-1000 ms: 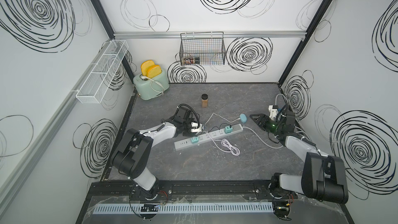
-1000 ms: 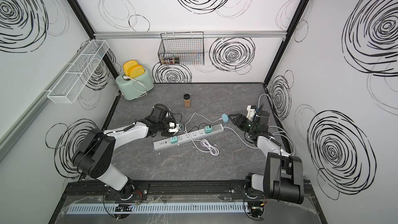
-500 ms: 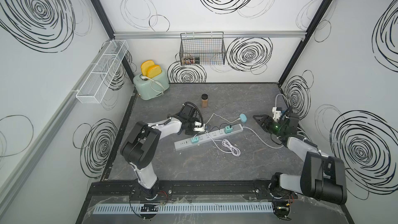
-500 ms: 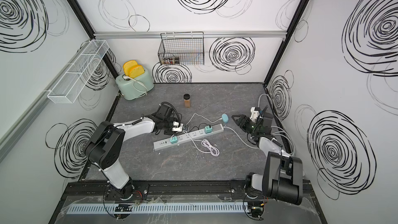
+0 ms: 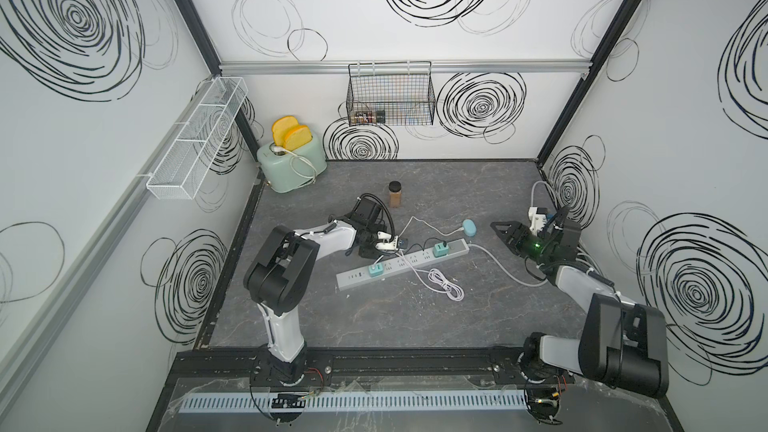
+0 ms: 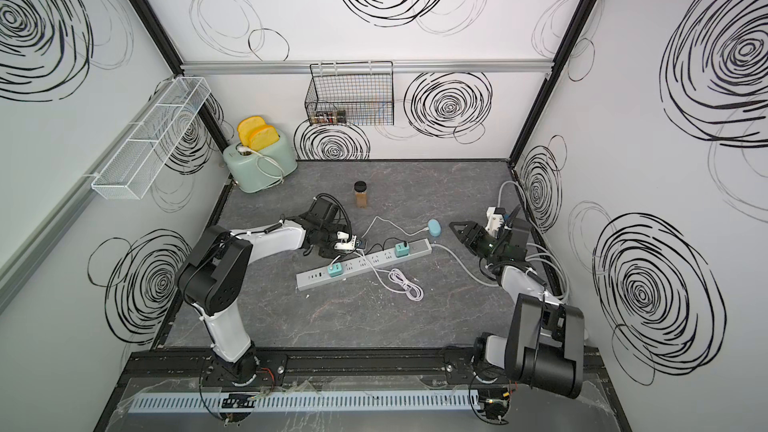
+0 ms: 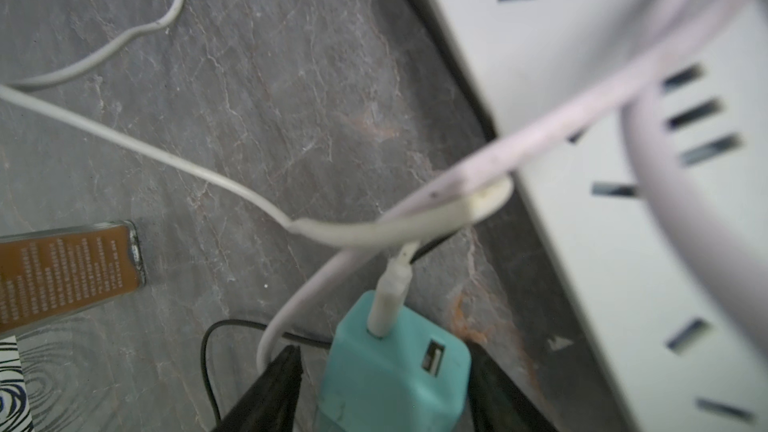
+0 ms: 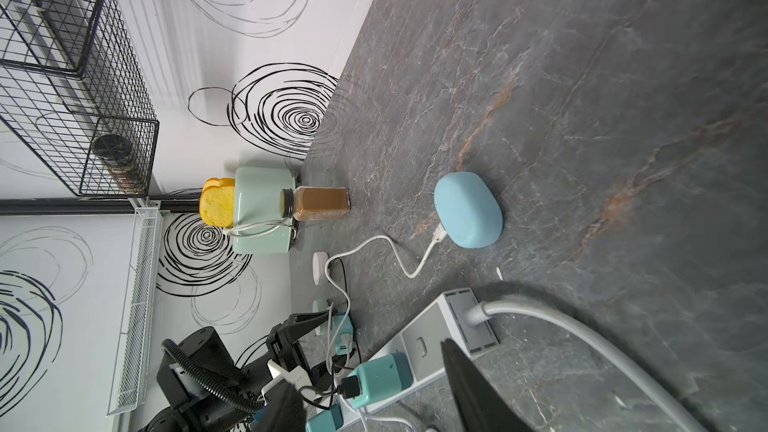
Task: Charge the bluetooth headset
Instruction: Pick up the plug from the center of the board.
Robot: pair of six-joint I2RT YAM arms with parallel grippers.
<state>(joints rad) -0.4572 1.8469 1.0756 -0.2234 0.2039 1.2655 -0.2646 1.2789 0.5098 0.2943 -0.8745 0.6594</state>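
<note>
Headset case [image 5: 470,227] sits on the table just off the end of the power strip [image 5: 409,261] nearest the right arm. White cable [image 7: 232,189] is already plugged into it and runs over to a teal charger [image 7: 395,376].

Left gripper [image 7: 384,353] straddles that charger, w/ a finger on each side, and it's holding it. Wrist view's blurry tho, can't tell if the prongs are in anything. Charger looks to be beside the strip, not in it. Right gripper [image 5: 500,231] is wide open, empty, near the case.

What could go wrong: cables are a mess around the left fingers, and a lilac cable [image 7: 465,172] crosses right over. Snag one while backing off and the light case gets dragged or unplugged, or the charger tips.

Room: right arm is tight to the side wall w/ the strip's thick cord [image 8: 519,309] by it. Front of the table is bare. Spice jar [image 5: 395,200] stands just behind the left wrist.
</note>
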